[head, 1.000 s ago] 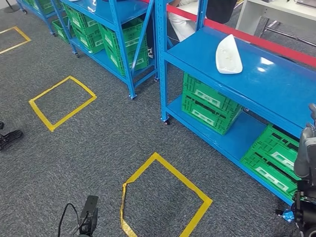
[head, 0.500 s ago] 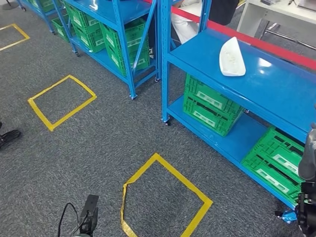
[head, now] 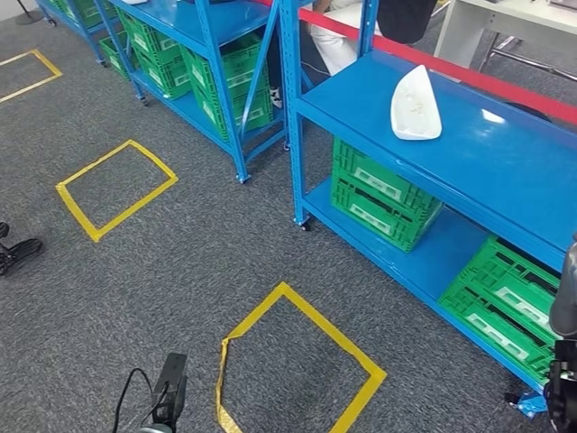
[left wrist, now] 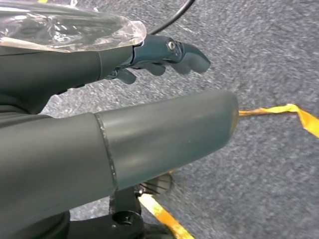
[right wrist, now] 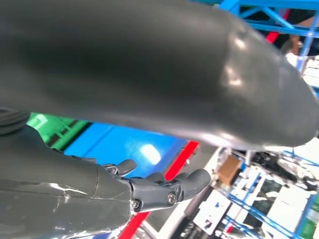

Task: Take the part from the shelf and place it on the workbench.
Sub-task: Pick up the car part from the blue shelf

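One white part [head: 416,108], roughly triangular with a rounded outline, lies flat on the upper board of the near blue shelf [head: 517,162]; its narrow tip points away from the robot toward the red rail [head: 470,77] at the back of that board, so its long axis runs front to back across the board. At least three blue shelf units: the near one on the right, a far shelf [head: 204,27] behind it to the left, and part of another at the top left. Green crates: four on the lower board of the near shelf, one left stack of two under the part and one right stack of two toward the robot's right; several more in the far units, too crowded to count surely. Yellow tape squares on the grey carpet [head: 170,262]: one near square [head: 299,361] in front of the robot, with its tape lifted at one corner; one middle square [head: 115,185] to the left; part of a far square [head: 31,72] at the left edge. Left hand [left wrist: 165,52]: fingers [left wrist: 188,55] stretched out and apart above the carpet, thumb [left wrist: 169,134] alongside, holding nothing. Right hand [right wrist: 161,189]: fingers [right wrist: 188,183] extended and spread, thumb [right wrist: 188,74] apart from them, holding nothing, well apart from the part. One person, seated behind the near shelf, seen in part [head: 340,36].
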Motion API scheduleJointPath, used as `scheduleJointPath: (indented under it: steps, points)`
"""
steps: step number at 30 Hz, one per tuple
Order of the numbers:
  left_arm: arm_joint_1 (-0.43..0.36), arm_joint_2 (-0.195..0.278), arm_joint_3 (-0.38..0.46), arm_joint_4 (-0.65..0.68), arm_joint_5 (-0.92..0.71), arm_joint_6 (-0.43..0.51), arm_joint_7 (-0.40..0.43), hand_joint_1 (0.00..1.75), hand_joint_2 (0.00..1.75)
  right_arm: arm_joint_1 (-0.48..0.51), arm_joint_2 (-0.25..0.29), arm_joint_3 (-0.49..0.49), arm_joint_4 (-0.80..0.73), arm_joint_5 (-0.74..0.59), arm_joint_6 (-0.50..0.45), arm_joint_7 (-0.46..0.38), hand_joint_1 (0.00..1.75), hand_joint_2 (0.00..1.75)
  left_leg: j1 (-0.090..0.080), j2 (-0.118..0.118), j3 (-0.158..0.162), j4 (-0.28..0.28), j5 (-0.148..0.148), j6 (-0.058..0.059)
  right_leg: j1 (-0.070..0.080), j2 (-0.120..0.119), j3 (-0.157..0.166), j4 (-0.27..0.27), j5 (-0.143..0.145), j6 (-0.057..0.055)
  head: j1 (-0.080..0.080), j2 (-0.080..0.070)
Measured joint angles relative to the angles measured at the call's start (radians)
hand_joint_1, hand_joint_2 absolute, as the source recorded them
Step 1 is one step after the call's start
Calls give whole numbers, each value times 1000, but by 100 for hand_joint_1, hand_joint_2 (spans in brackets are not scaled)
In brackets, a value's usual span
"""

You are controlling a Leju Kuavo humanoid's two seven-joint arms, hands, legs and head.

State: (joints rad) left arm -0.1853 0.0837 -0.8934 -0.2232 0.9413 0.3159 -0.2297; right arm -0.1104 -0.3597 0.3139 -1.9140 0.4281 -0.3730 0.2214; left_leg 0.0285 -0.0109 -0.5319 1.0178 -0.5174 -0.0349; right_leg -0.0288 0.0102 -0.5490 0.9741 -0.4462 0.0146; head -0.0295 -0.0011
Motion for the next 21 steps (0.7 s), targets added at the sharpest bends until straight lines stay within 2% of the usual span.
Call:
scheduleJointPath:
  steps: [2, 3, 4, 5, 7, 8, 9, 11, 13, 14, 15, 16, 17, 18, 19, 20, 21]
  points:
    - [-2, 0, 0, 0, 0, 0, 0, 0, 0, 1, 0, 0, -2, 1, 2, 0, 0, 0, -2, 3, -93, 155, -48, -2, 4, -4, 5, 0, -7, -9, -5, 0]
    - [0, 0, 0, 0, 0, 0, 0, 0, 0, 1, 0, 0, -2, 1, 4, 0, 0, 0, -2, 3, -137, 217, -58, -2, 6, -4, 8, 0, -10, -13, -6, 0]
    - [1, -1, 0, 0, 1, 0, 0, 0, 0, 2, 0, 0, -2, 1, 5, 0, 0, 0, -3, 3, -165, 244, -49, 1, 9, -4, 13, 0, -14, -15, -7, 0]
    - [3, -1, 0, 0, 1, 0, 0, 0, 0, 1, 0, 0, -2, 1, 6, 0, 0, 0, -5, 3, -172, 229, -20, 5, 11, -3, 19, 0, -18, -17, -9, 0]
    - [4, 0, 0, 0, 1, 0, 0, 0, 0, 1, 0, 0, -2, 1, 7, -1, 0, 0, -10, 4, -127, 92, 71, 19, 13, -2, 35, -1, -29, -15, -11, 0]
    - [3, 0, 0, 0, 1, 0, 0, 0, 0, 1, 0, 0, -2, 2, 8, -1, 0, 0, -15, 5, -99, 21, 102, 26, 15, -2, 40, 0, -35, -11, -12, 0]
    - [2, 0, 0, 0, 1, 0, 0, 0, 0, 0, 0, 0, -2, 3, 8, -2, 0, 0, -19, 6, -79, -30, 119, 31, 17, -1, 44, -1, -41, -8, -12, 0]
    - [0, 0, 0, 0, 1, 0, -1, 0, 0, 0, 0, 0, -2, 5, 10, -4, 0, 0, -26, 6, -66, -58, 115, 37, 20, -1, 49, -7, -49, 2, -11, 0]
    - [0, -1, 0, 0, 1, 0, -1, 0, 0, 0, 0, 0, -3, 8, 11, -5, 0, 0, -23, 5, -59, -68, 114, 44, 19, -2, 54, -10, -56, 13, -9, 0]
    - [0, -1, 0, 0, 1, 0, -1, 0, 0, -1, 0, -1, -4, 9, 11, -6, 0, 0, -21, 5, -53, -74, 113, 49, 18, -3, 49, 9, -69, 17, -8, 0]
    - [0, -1, 0, 0, 1, -1, -1, 0, 0, -2, 0, -1, -5, 10, 11, -6, 0, 0, -18, 5, -46, -80, 112, 54, 18, -4, 32, 52, -91, 21, -6, 0]
    - [0, -2, 0, 0, 1, -1, -1, 0, 0, -1, 0, -2, -6, 10, 11, -7, 0, 0, -18, 5, -40, -82, 110, 58, 17, -4, 1, 117, -120, 23, -3, 0]
    - [0, -1, 0, 0, 1, -1, -1, 0, 0, -1, 0, -2, -6, 10, 12, -6, 0, 0, -19, 5, -35, -82, 106, 62, 17, -4, -38, 193, -148, 25, -1, 0]
    - [1, -1, 0, 0, 1, -2, -1, 0, 0, 1, 0, -2, -6, 10, 12, -6, 0, 0, -21, 5, -30, -82, 101, 64, 17, -4, -75, 257, -165, 27, 0, 0]
    - [2, -2, 0, 0, 1, -2, -1, 0, 0, 2, 0, -2, -6, 10, 12, -6, 0, 0, -22, 4, -23, -82, 95, 65, 17, -4, -99, 288, -163, 28, 1, 0]
    - [3, -2, 0, 0, 1, -2, -1, 0, 0, 2, 0, -1, -6, 10, 13, -6, 0, 0, -23, 3, -14, -81, 89, 65, 17, -4, -105, 279, -139, 27, 1, 0]
    - [4, -3, 0, 0, 1, -3, -1, 0, 0, 2, 0, -1, -6, 11, 14, -6, 0, 0, -24, 2, -4, -81, 83, 64, 18, -4, -91, 229, -97, 24, 2, 0]
